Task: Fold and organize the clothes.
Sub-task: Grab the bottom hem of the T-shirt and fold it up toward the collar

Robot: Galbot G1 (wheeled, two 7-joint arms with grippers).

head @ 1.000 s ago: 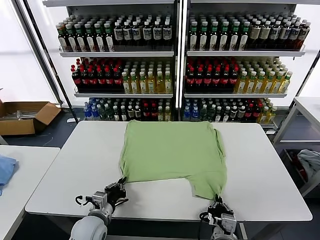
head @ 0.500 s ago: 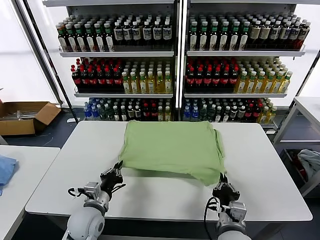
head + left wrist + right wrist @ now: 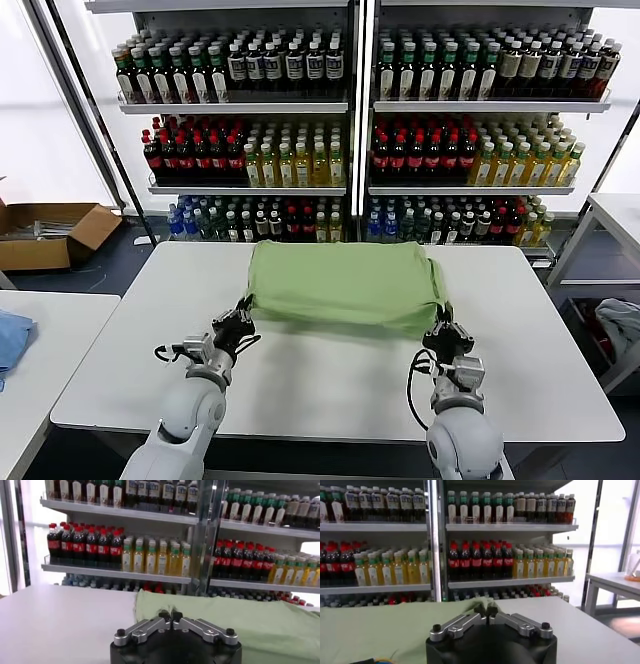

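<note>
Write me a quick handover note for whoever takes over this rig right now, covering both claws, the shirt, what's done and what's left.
Left claw: shut on the green shirt at its near left corner, lifted off the white table.
Right claw: shut on the shirt's near right corner, also lifted.
Shirt: plain green side up, far part flat on the table, near edge raised and carried toward the far edge.
Done: both near corners gripped, first fold under way.
Left: lay the near edge down on the far part, let go, probably fold again and tidy it.
Nearby: bottle shelves behind the table.
</note>
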